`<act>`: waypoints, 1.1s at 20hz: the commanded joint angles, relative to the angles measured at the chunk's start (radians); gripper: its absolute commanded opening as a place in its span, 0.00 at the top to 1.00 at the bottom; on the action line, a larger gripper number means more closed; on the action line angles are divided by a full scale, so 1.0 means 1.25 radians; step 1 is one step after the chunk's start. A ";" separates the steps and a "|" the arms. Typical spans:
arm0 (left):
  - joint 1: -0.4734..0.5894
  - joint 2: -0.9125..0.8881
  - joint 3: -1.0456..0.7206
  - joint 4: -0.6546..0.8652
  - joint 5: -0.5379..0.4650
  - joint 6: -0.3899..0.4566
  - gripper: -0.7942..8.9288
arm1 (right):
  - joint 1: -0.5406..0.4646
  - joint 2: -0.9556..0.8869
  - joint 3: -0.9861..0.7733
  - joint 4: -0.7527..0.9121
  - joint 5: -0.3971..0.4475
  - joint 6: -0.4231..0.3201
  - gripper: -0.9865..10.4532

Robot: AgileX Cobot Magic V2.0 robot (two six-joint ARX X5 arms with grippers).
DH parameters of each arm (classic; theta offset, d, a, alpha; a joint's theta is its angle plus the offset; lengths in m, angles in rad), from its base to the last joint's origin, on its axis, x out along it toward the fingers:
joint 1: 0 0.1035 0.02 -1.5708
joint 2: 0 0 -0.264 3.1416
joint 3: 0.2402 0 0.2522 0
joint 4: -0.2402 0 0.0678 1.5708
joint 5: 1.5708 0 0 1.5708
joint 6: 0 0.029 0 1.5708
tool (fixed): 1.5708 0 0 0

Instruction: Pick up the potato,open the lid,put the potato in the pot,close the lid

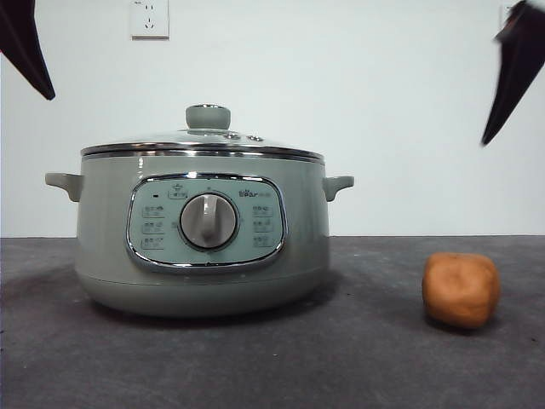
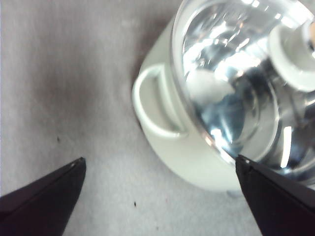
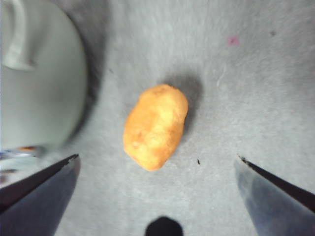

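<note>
Right tool (image 3: 156,160) hangs above the potato (image 3: 155,126), jaws spread wide apart. Left tool (image 2: 160,162) hovers wide open beside the lidded pot (image 2: 170,123).

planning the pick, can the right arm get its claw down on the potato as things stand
Probably yes. The right claw is open above the potato, which lies alone on the grey table, apart from the pot, with nothing over it.

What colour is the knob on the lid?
Pale sage green, matching the pot; the knob on the lid shows best in the front view.
</note>
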 commanded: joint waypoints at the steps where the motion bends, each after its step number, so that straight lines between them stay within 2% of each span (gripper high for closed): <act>1: -0.003 0.009 -0.002 -0.002 0.002 0.025 0.36 | 0.061 0.070 0.013 0.022 0.056 0.012 0.27; 5: -0.003 0.026 -0.002 -0.012 0.003 0.028 0.37 | 0.138 0.174 0.031 0.085 0.116 0.063 0.27; 9: -0.013 0.046 -0.002 -0.020 0.002 0.043 0.37 | 0.193 0.274 0.071 0.096 0.217 0.083 0.28; 12: -0.014 0.058 -0.002 -0.022 0.002 0.046 0.37 | 0.215 0.331 0.084 0.105 0.221 0.117 0.28; 15: -0.015 0.063 -0.002 -0.022 0.002 0.046 0.37 | 0.222 0.377 0.084 0.100 0.224 0.124 0.29; 16: -0.015 0.063 -0.002 -0.022 0.002 0.046 0.37 | 0.222 0.389 0.084 0.092 0.223 0.123 0.37; 17: -0.015 0.063 -0.002 -0.023 0.002 0.046 0.37 | 0.222 0.394 0.084 0.084 0.223 0.123 0.52; 19: -0.015 0.063 -0.002 -0.020 0.002 0.046 0.37 | 0.222 0.393 0.084 0.084 0.223 0.119 0.89; 22: -0.028 0.063 0.000 -0.020 0.002 0.045 0.37 | 0.222 0.376 0.091 0.064 0.224 0.096 0.92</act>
